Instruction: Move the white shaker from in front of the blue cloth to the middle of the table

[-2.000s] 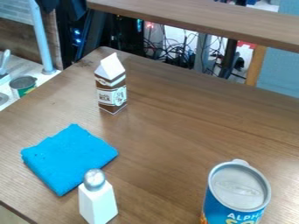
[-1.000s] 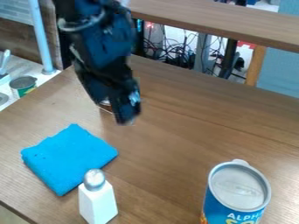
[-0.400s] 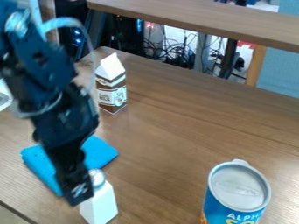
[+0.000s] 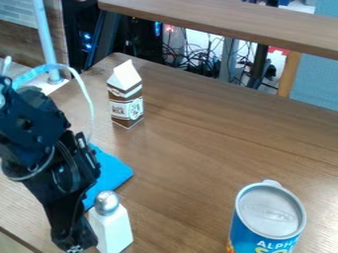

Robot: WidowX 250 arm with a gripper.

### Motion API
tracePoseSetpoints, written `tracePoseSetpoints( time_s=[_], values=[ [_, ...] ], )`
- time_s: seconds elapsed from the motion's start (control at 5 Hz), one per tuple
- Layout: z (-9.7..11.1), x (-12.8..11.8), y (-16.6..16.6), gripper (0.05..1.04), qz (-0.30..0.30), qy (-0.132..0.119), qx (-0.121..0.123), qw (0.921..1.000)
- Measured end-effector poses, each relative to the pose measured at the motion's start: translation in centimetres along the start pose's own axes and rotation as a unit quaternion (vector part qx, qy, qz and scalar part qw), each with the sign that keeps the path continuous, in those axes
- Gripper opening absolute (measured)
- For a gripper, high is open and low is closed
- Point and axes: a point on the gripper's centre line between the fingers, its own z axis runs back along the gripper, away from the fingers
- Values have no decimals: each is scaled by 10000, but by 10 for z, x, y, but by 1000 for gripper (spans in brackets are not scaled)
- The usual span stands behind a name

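Note:
The black gripper [image 4: 78, 241] hangs down at the lower left, just left of the white shaker [image 4: 111, 225] with its silver domed top. Whether it touches the shaker I cannot tell. Behind the arm lies a folded blue cloth [image 4: 112, 173], its left part hidden. A brown and white milk carton [image 4: 127, 96] stands upright farther back. At the lower right stands a blue can [image 4: 267, 212] with a silver lid.
The wooden table [image 4: 211, 143] has its front left edge by the gripper. A raised wooden shelf [image 4: 224, 20] crosses the top, with cables behind. A light blue pole [image 4: 45, 42] rises at the upper left.
The arm came in from the top over the carton, then swung to the lower left. Since the last earlier frame the gripper has moved down and slightly left, uncovering the shaker's top.

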Motion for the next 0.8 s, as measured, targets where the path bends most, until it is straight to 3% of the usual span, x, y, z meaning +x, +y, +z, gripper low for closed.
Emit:
tracePoseSetpoints(
  time_s=[0.8],
  values=[
    [-22,21,-1,966,457,-118,-214,9987]
  ],
)
